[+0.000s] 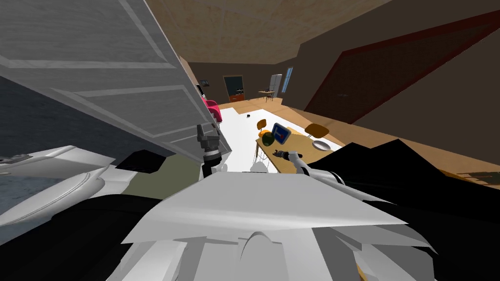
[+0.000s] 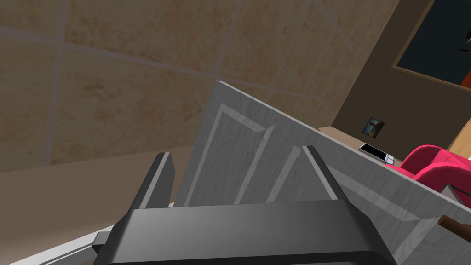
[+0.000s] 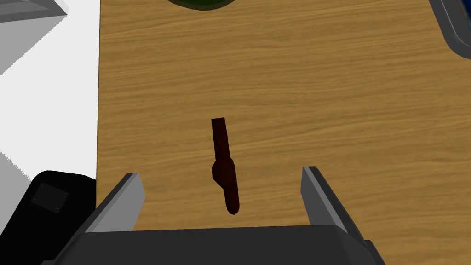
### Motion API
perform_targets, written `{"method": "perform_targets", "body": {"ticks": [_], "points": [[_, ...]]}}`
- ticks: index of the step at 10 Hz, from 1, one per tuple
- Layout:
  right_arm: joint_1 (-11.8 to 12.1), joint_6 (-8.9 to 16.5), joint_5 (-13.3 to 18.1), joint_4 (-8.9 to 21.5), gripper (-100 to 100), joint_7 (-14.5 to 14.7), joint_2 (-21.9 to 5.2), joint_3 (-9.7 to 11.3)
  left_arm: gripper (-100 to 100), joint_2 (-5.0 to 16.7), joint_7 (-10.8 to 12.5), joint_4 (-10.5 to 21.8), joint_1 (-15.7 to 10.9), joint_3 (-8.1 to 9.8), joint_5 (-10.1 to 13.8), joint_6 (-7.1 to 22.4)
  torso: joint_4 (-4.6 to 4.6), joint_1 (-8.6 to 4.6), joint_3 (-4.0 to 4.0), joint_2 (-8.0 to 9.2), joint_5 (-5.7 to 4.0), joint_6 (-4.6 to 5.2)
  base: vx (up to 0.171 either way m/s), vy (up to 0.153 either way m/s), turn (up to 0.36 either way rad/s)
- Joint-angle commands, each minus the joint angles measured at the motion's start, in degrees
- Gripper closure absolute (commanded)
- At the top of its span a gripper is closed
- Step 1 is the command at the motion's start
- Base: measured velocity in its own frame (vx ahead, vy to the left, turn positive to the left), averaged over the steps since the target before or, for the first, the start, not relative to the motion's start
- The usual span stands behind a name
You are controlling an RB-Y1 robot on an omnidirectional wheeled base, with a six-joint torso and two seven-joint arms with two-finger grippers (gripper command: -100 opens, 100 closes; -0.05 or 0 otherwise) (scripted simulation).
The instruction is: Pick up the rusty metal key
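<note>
right claw [image 3: 221,174] spread over the bench [image 3: 322,92], dark key [image 3: 220,138] flat in its gap. risk: key lies flush w/ wood, closing may skid over or flick it. left claw [image 2: 237,154] spread, by grey door [image 2: 363,188].

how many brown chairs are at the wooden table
2. One chair stands by the table's corner near the green round thing; the other chair stands beside the white plate. Others may be hidden.

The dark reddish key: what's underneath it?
The key lies flat on a wooden tabletop. The patch of wood directly beneath it is hidden by the key itself.
</note>
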Motion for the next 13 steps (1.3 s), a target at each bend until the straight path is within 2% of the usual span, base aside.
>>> {"method": "perform_targets", "body": {"ticks": [1,3,5,7,8,9,11,12,13], "points": [[0.41,-0.36,0.52,-0.89,-100,-1.68,0.13,0.40,0,0.00,0.00,0.00,0.00,0.00,0.00,0.00,0.00,0.00,0.00,0.00,0.00,0.00,-0.021,-0.056,-0.048],[-0.36,-4.15,2.47,-0.49,-100,-5.71,1.94,2.77,0,0.00,0.00,0.00,-0.01,-0.01,0.00,0.00,-0.02,0.18,-0.06,-0.11,0.04,-0.07,-0.034,-0.097,0.190],[-0.36,-4.55,2.47,-0.49,-100,-6.85,1.94,2.77,0,0.00,0.00,0.00,0.00,0.00,0.00,0.00,-0.01,0.03,-0.03,-0.05,0.01,-0.01,-0.034,-0.078,0.027],[-1.12,-8.06,4.43,-0.09,-100,-11.70,3.75,5.14,0,0.00,0.00,0.00,0.00,-0.01,0.00,0.00,-0.02,0.20,-0.07,-0.13,0.04,-0.05,-0.034,-0.096,0.174],[-1.12,-8.73,4.43,-0.09,-100,-12.03,3.75,5.14,0,0.00,0.00,0.00,-0.01,0.00,0.00,0.00,-0.01,0.01,-0.04,-0.07,0.01,-0.05,-0.052,-0.111,0.104],[-1.50,-10.83,5.40,0.11,-100,-13.99,4.65,6.33,0,0.00,0.00,0.00,0.00,0.00,0.00,0.00,-0.01,0.03,-0.02,-0.04,0.00,0.00,-0.059,-0.089,0.123],[-1.50,-10.83,5.40,0.11,-100,-14.62,4.65,6.33,0,0.00,0.00,0.00,0.00,0.00,0.00,0.00,-0.01,0.13,-0.03,-0.07,0.03,0.00,-0.027,-0.057,0.029],[-1.88,-12.92,6.38,0.31,-100,-16.55,5.55,7.52,0,-0.01,0.00,0.00,0.01,0.00,0.00,0.00,-0.03,0.26,-0.07,-0.14,0.05,0.00,-0.031,-0.047,0.131],[-1.88,-12.92,6.38,0.31,-100,-16.54,5.55,7.52,0,-0.01,0.00,0.00,0.00,-0.01,0.00,0.00,-0.02,0.26,-0.07,-0.13,0.05,-0.04,-0.032,-0.061,0.080]]}}
